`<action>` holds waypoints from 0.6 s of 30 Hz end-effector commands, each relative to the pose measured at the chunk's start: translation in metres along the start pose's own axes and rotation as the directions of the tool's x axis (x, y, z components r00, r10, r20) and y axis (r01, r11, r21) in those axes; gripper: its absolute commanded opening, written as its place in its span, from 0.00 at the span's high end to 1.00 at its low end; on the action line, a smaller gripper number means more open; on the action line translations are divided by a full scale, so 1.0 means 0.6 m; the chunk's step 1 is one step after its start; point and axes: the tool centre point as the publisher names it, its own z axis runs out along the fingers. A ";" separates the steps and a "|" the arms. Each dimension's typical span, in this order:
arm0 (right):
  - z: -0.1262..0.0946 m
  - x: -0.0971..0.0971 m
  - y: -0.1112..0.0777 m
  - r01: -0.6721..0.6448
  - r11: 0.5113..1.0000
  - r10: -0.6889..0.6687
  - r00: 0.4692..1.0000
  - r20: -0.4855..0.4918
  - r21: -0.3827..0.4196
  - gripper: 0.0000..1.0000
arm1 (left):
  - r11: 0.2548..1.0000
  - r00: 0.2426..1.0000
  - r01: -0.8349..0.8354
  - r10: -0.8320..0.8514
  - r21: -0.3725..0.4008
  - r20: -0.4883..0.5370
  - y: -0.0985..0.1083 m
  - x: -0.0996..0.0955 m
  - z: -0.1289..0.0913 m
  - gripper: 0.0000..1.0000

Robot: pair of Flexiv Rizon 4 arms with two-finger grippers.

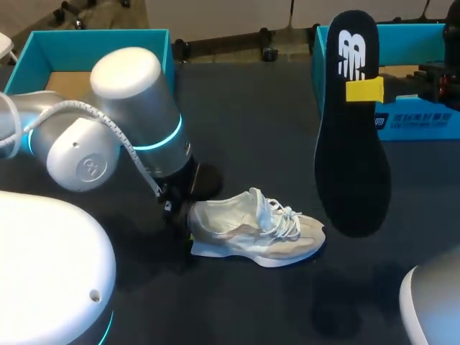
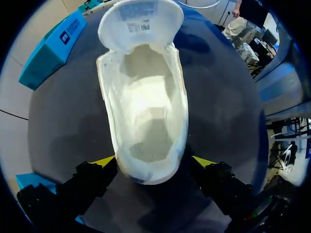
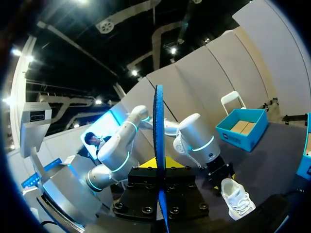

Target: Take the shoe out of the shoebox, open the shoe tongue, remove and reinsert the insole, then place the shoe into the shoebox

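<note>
A white sneaker (image 1: 255, 230) stands on its sole on the dark table, toe to the right. My left gripper (image 1: 183, 215) is at its heel. In the left wrist view the heel of the sneaker (image 2: 146, 121) sits between the open left gripper (image 2: 153, 165) fingers, tongue (image 2: 141, 19) folded back and the inside bare. My right gripper (image 1: 364, 90) holds the black insole (image 1: 352, 122) upright in the air, above and right of the shoe. In the right wrist view the insole (image 3: 158, 126) is edge-on, clamped in the right gripper (image 3: 159, 165), with the sneaker (image 3: 238, 196) below.
An open teal shoebox (image 1: 93, 43) stands at the back left behind my left arm (image 1: 129, 115). A second teal box part (image 1: 424, 122) stands at the back right beside the right arm (image 1: 435, 79). Bare dark table lies in front of the shoe.
</note>
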 end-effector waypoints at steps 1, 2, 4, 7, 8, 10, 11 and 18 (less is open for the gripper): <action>0.004 -0.004 0.005 -0.001 1.000 0.001 1.000 -0.003 0.006 1.00 | 1.000 1.000 -0.007 0.007 0.011 -0.008 -0.003 0.000 -0.041 0.00; 0.004 -0.004 0.005 -0.001 1.000 0.001 1.000 -0.003 0.006 1.00 | 1.000 1.000 -0.007 0.008 0.014 -0.009 -0.005 -0.001 -0.044 0.00; 0.004 -0.004 0.005 -0.001 1.000 0.001 1.000 -0.003 0.006 1.00 | 0.999 1.000 -0.005 0.005 0.032 -0.024 -0.016 -0.010 -0.051 0.00; 0.004 -0.004 0.005 -0.001 1.000 0.001 1.000 -0.003 0.006 1.00 | 0.999 1.000 -0.005 0.006 0.031 -0.014 -0.034 -0.026 -0.053 0.00; 0.004 -0.004 0.005 -0.001 1.000 0.001 1.000 -0.003 0.006 1.00 | 0.999 1.000 -0.006 0.006 0.031 -0.007 -0.039 -0.028 -0.053 0.00; 0.004 -0.004 0.005 -0.001 1.000 0.001 1.000 -0.003 0.006 1.00 | 1.000 1.000 -0.014 0.014 0.023 -0.002 -0.054 -0.035 -0.049 0.00; 0.004 -0.004 0.005 -0.001 1.000 0.001 1.000 -0.003 0.006 1.00 | 1.000 1.000 -0.017 0.017 0.012 0.009 -0.062 -0.038 -0.045 0.00; 0.004 -0.004 0.005 -0.001 1.000 0.001 1.000 -0.003 0.006 1.00 | 1.000 1.000 -0.020 0.020 0.014 0.009 -0.110 -0.069 -0.028 0.00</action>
